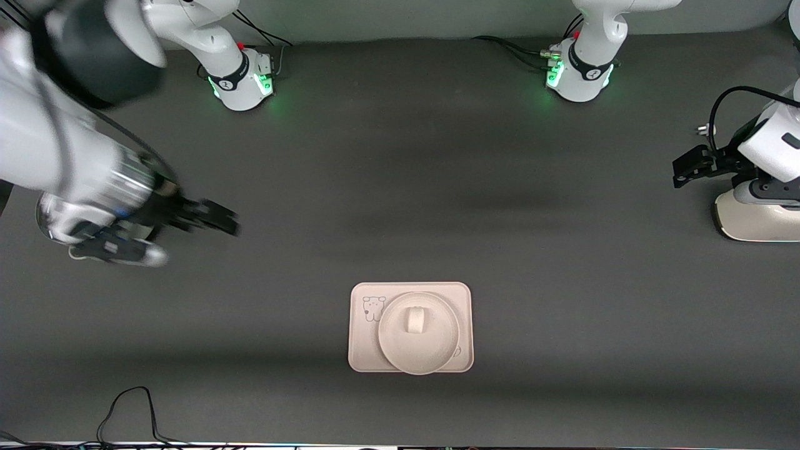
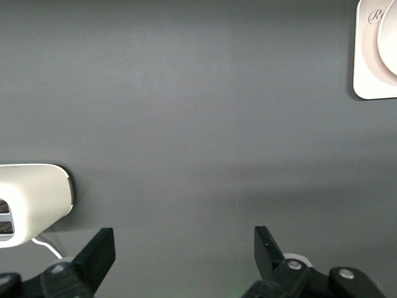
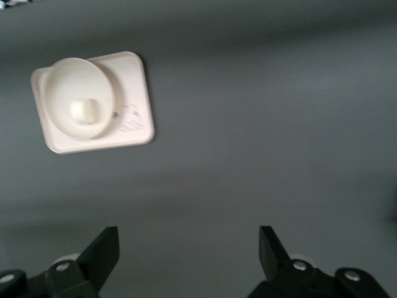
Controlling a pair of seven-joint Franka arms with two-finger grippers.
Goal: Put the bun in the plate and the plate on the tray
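Seen from the right wrist: dark grey tabletop [image 3: 260,136] filling nearly the whole picture; cream-pink rectangular tray [image 3: 133,118] with rounded corners lying flat on it, well apart from the right gripper [image 3: 189,254]; round cream-white plate [image 3: 74,93] resting on the tray, its rim reaching out to one long edge of the tray; small off-white bun [image 3: 85,110] sitting inside the plate; faint cartoon drawing [image 3: 130,118] on the bare strip of tray beside the plate; two black jaws spread wide apart over bare tabletop, holding nothing.
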